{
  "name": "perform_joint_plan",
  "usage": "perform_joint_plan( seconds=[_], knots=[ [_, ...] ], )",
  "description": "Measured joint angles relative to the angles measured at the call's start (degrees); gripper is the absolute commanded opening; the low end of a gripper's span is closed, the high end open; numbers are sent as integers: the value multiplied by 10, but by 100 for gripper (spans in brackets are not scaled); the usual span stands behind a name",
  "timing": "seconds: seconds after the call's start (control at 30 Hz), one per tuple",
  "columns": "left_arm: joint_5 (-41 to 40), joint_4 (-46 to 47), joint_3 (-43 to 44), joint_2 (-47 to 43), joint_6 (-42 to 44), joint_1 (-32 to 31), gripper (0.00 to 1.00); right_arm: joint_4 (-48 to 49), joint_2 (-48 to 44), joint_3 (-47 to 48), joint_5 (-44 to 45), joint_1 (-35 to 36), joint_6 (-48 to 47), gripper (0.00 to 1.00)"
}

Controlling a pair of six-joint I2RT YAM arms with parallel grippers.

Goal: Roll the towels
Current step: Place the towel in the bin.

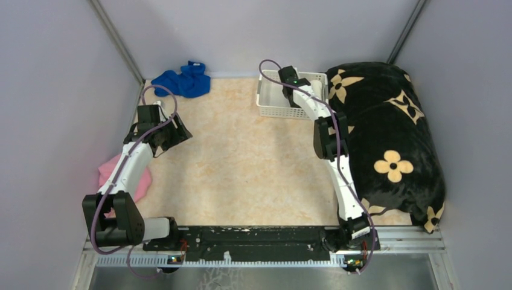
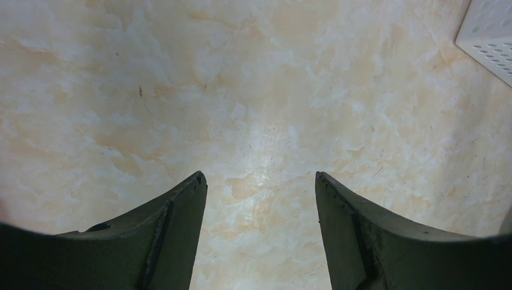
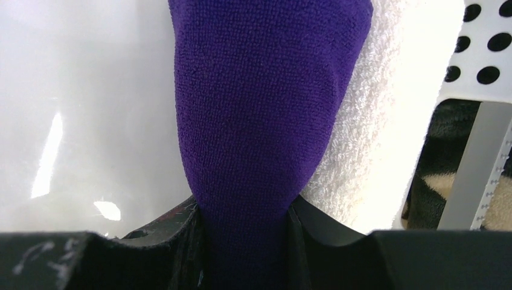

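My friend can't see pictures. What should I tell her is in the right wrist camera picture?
The right gripper is pinching a dark purple towel, which fills the middle of the picture. Behind it lies a cream-white towel inside a white basket with round holes, and a bit of black flowered blanket shows past the basket.

lab test cell | grey panel walls [image 1: 54,90] | marble-look table [image 1: 241,157] | aluminium rail [image 1: 398,238]

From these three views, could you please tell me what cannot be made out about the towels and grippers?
- Purple towel: its full extent is cut off in the right wrist view; unseen from above behind the right gripper.
- White towel: mostly hidden by the purple towel.
- Blue towel: bunched, folds unreadable.
- Basket: interior blocked by the arm.
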Motion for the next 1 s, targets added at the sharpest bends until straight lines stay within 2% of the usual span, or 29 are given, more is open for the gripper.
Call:
perform_joint_plan(
  seconds=[0.07,0.27,0.43,0.7,1.0],
  knots=[
    [2,0,-1,0,0,1,72,-1,0,0,2,-2,10,0],
    [4,0,-4,0,0,2,72,3,-13,-14,-30,-17,38,33],
    [5,0,-5,0,0,2,72,12,-37,-44,-69,-30,47,47],
    [8,0,-6,0,0,3,72,7,-48,-57,-103,-35,55,61],
    [14,0,-6,0,0,8,73,5,-74,-88,-129,-35,58,68]
  ],
)
